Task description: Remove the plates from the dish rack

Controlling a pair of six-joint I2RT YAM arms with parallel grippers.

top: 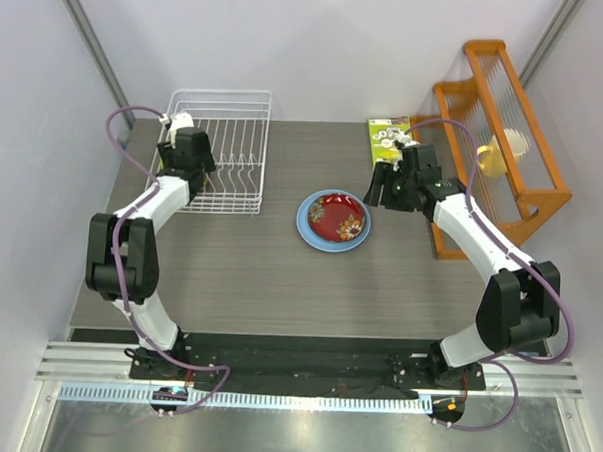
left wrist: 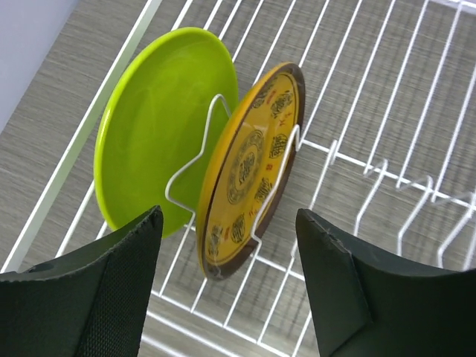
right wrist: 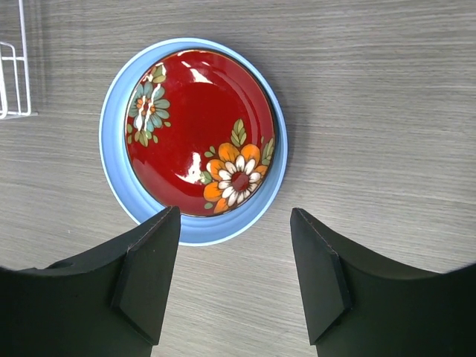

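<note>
Two plates stand upright in the dish rack [top: 225, 151]: the green plate [left wrist: 156, 126] and, just beside it, the yellow-rimmed plate [left wrist: 249, 171], each held between prongs. Two are out: the red plate [right wrist: 197, 134] lies on the blue plate [right wrist: 119, 186] at mid-desk [right wrist: 372, 111]. Judged half done. The left tool [left wrist: 227, 223] hangs over the racked pair, fingers apart and empty. The right tool [right wrist: 234, 212] hovers above the stack, fingers apart and empty.

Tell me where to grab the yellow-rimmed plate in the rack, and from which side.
Pinch the yellow-rimmed plate's upper rim from above, a finger on each face. It stands on edge between dish rack prongs, lime green plate close beside it, so only that rim looks free.
</note>
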